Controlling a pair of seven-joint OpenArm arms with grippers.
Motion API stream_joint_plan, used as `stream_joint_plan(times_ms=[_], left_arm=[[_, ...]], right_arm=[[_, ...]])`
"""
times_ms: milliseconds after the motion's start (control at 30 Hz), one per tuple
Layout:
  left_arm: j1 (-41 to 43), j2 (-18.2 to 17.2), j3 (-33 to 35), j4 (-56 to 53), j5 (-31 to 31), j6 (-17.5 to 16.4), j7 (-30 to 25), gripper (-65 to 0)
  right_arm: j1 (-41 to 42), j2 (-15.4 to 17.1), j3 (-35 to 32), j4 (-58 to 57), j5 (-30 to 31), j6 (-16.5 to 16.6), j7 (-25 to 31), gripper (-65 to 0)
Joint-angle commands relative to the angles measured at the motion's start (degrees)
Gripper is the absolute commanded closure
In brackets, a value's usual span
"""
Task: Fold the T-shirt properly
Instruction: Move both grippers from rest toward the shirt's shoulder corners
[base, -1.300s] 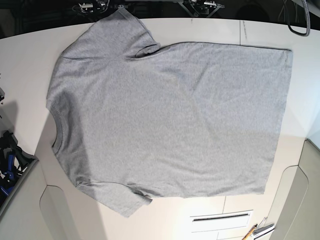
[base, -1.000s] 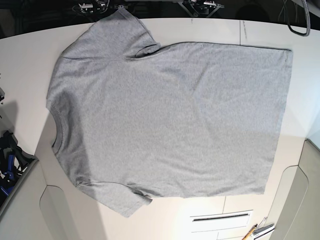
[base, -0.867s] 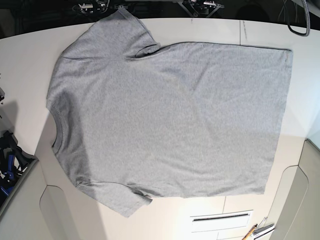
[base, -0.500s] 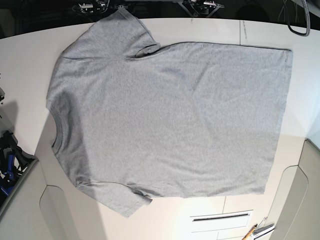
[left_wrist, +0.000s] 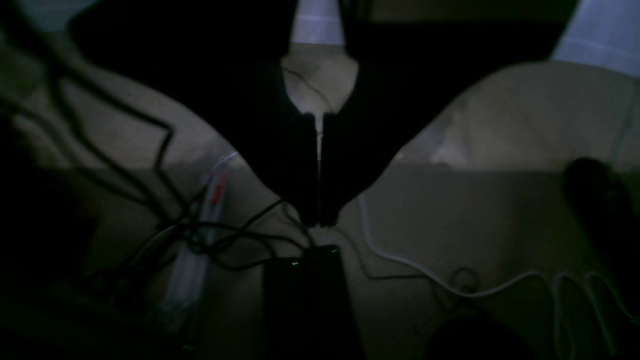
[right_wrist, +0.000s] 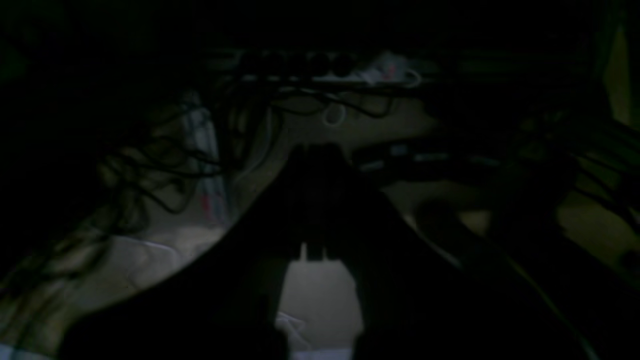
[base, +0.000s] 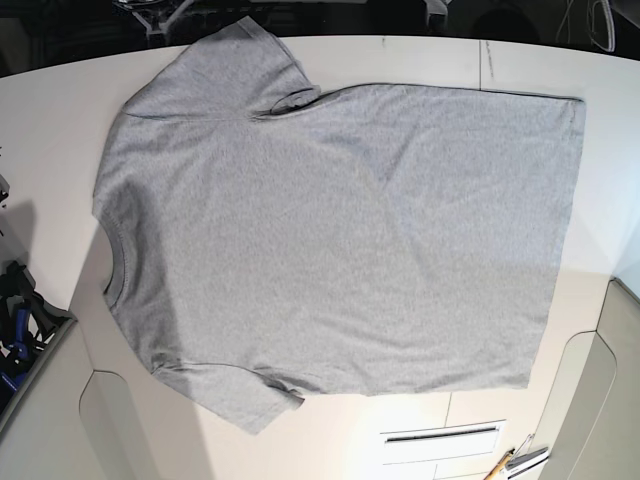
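The heather-grey T-shirt (base: 340, 230) lies spread flat on the white table (base: 50, 110), plain side up, with no lettering showing. Its neck is at the left and its hem at the right. One sleeve points to the far edge and the other to the near edge. Neither gripper is over the shirt in the base view. In the left wrist view my left gripper (left_wrist: 319, 222) is a dark shape with its fingers pressed together, holding nothing. In the right wrist view my right gripper (right_wrist: 316, 150) is very dark, its fingers together and holding nothing. Both wrist views look at a dim floor.
Cables (left_wrist: 450, 280) and a black box (left_wrist: 305, 290) lie on the floor below the left gripper. A power strip (right_wrist: 310, 62) and tangled wires show beyond the right gripper. A blue-and-black fixture (base: 15, 330) is at the table's left edge, and a slot (base: 440, 435) and small tools (base: 505, 462) lie near the front.
The arm parts seen at the top edge of the base view have shifted, and the one at top centre now shows only partly. The T-shirt has not moved.
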Motion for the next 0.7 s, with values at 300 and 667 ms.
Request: stream_joint_plan(times_ms=[300, 667], left_arm=[[22.18, -11.45, -0.04, 26.88, -5.88, 0.09, 4.59, -1.3], [45.7, -20.5, -16.46, 65.53, -13.55, -14.69, 15.76, -1.3]], right_arm=[[-21.24, 9.49, 0.17, 27.34, 6.56, 0.24, 0.35, 0.0], [-45.16, 12.98, 13.7, 68.48, 17.09, 2.05, -6.88, 0.0]])
